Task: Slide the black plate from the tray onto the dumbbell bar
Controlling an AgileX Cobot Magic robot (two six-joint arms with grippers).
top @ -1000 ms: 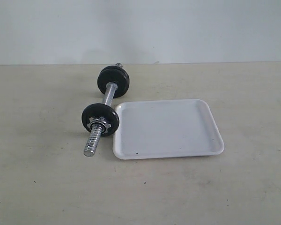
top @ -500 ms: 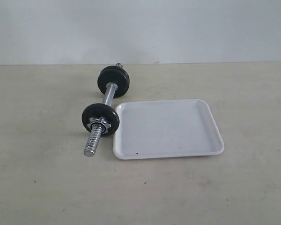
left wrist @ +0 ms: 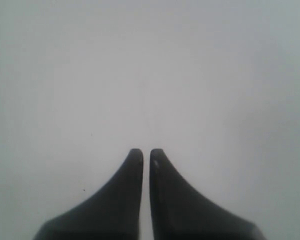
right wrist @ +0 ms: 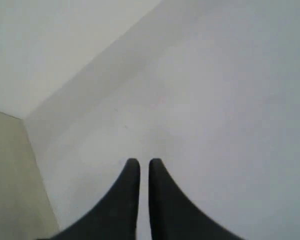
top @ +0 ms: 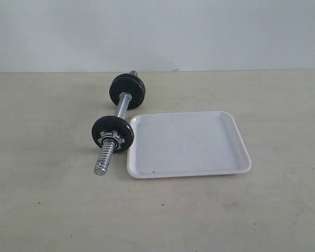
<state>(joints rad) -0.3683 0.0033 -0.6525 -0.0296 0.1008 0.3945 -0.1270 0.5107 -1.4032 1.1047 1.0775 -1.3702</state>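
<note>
Nothing has shifted since a second ago | dumbbell bar [top: 117, 126] lies on table [top: 42, 199] beside tray [top: 189, 144], long axis far-to-near, threaded end toward camera | black plate [top: 113, 134] upright near that end | left gripper [left wrist: 146, 152], right gripper [right wrist: 144, 162]: jaws closed.

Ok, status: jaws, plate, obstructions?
Left gripper, right gripper shut, empty. Tray holds no plate; black discs on dumbbell bar, both ends. Nothing in the way.

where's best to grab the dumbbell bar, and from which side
Grip the dumbbell bar on its smooth middle, between the two black discs, coming down from above with jaws across it. The discs seem to lift that stretch off the table, leaving room.
</note>
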